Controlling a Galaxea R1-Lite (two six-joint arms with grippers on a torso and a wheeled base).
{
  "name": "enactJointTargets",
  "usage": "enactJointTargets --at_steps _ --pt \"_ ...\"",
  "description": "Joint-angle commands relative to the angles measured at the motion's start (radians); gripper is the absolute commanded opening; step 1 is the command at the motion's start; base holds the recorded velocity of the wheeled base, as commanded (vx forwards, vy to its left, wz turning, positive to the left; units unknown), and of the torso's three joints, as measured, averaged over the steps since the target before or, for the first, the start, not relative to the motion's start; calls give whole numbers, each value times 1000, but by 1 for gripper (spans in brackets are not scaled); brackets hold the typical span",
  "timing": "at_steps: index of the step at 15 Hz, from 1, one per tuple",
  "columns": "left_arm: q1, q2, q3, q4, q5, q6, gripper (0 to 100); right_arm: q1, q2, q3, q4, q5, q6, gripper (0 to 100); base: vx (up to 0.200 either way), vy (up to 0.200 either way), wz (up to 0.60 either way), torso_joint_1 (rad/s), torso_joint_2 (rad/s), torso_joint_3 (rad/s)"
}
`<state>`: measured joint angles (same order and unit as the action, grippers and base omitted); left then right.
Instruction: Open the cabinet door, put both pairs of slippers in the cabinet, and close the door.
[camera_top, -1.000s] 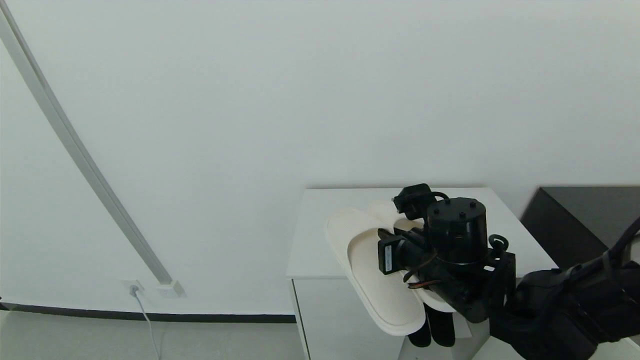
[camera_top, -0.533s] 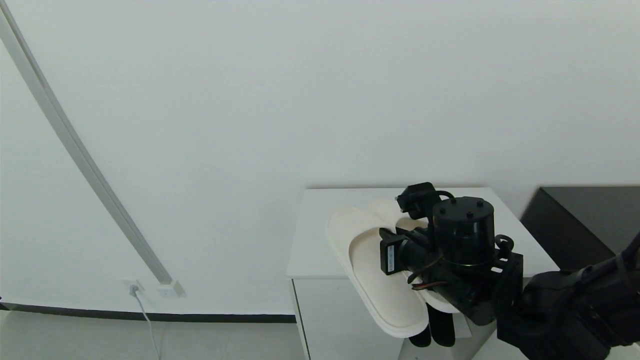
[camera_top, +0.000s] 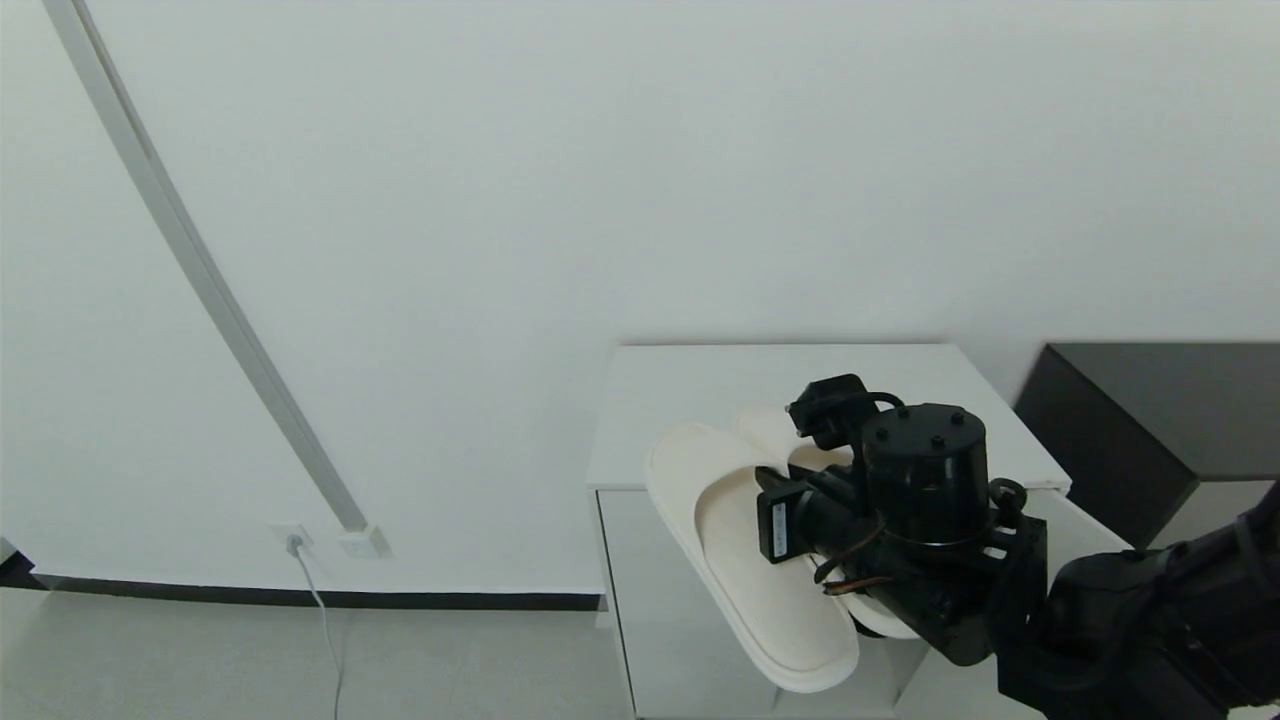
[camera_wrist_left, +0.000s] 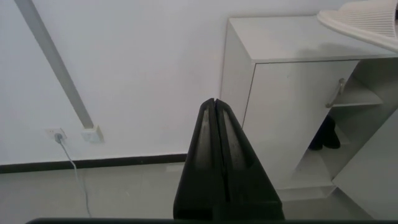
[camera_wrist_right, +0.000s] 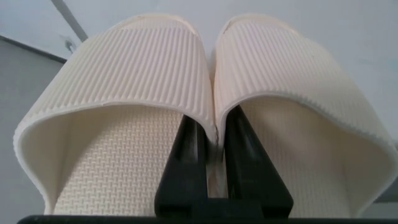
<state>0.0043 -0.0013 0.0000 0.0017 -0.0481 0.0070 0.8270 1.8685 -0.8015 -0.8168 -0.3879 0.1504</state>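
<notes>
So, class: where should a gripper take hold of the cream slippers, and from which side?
Pinch the cream slippers at their two touching inner strap edges, coming from the open heel end. The pair sits side by side, so one finger can slide under each strap and clamp both at once, as the right gripper does.

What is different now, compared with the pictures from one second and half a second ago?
Mostly the head camera has shifted: the wall rail, the socket and the cabinet all sit differently in the picture. Against the cabinet, the cream slippers now cover more of its front and less of its top. Unchanged: the right gripper keeps its jaws shut on both slippers.
</notes>
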Motion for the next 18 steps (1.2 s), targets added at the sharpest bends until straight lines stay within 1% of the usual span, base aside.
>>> enactJointTargets --at_steps 1,4,8,10,11,12,18 --pt "0 1 0 0 1 -1 0 3 1 7 -4 0 0 0 0 0 0 0 0 0" --pt "0 1 0 0 1 1 0 3 -3 38 -8 -2 0 0 0 0 0 0 0 0" --pt "0 1 0 0 1 -1 0 3 -11 36 -10 0 0 0 0 0 0 0 0 0" --pt "0 1 -2 0 4 -7 0 4 -8 34 -10 0 0 0 0 0 0 0 0 0" --pt "0 1 -2 0 10 -18 0 6 -6 34 -10 0 0 0 0 0 0 0 0 0" --pt "0 1 -2 0 10 -18 0 6 -8 33 -10 0 0 0 0 0 0 0 0 0" --pt "0 1 -2 0 10 -18 0 7 -12 39 -10 -2 0 0 0 -200 0 3 2 0"
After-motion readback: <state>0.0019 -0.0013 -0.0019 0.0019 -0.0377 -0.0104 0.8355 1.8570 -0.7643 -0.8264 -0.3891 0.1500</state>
